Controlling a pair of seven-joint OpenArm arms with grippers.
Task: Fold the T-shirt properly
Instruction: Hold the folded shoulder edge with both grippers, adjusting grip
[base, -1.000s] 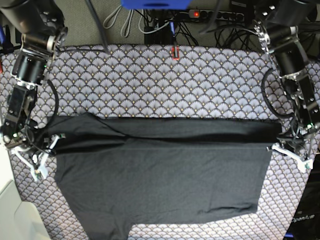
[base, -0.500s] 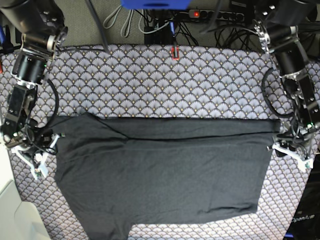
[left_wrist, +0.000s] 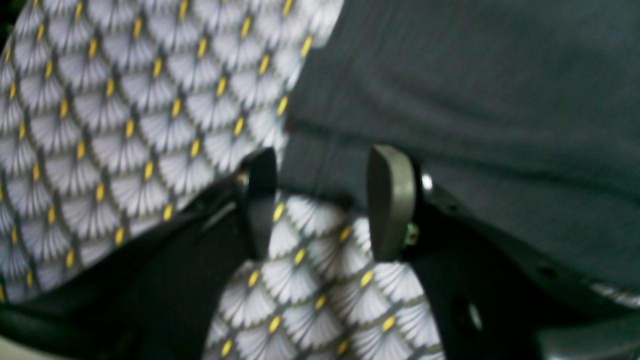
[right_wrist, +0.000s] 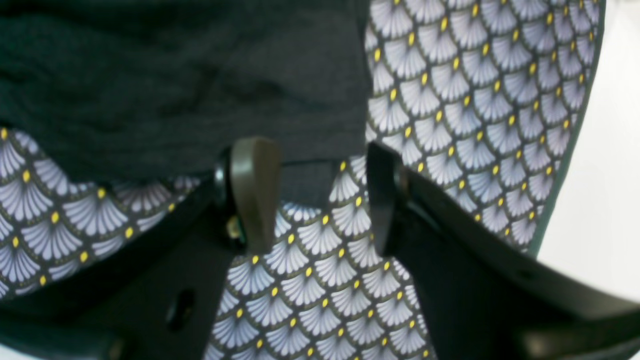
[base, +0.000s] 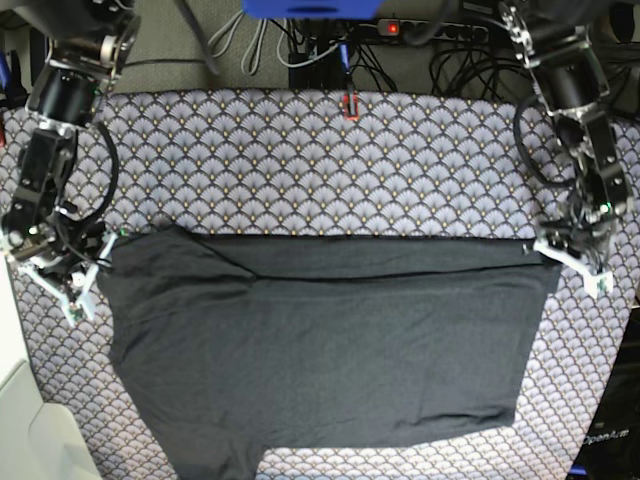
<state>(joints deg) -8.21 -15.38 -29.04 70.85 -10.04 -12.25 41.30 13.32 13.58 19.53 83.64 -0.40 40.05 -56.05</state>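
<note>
The bench (base: 300, 150) is carrying a grey scallop-print cloth (base: 420, 170) that is covering most of its top. The T-shirt (base: 330, 350) is lying flat on that cloth in the near half of the bench, with a folded band running across its far edge from one side to the other. No containers are showing in any view.

The right hand (base: 75, 285) is sitting at the T-shirt's edge on the base view's left, with its jaws standing wide and holding nothing; in the right wrist view (right_wrist: 320, 195) the fabric edge is lying just ahead of the gap between the pads. The left hand (base: 575, 262) is sitting at the opposite corner, also spread wide and empty; in the left wrist view (left_wrist: 320, 200) the shirt corner is lying just beyond the pads.

Compared with one second ago, both hands are released from the fabric, both are shifted toward the far side, and the raised dark fold is lying flatter.
</note>
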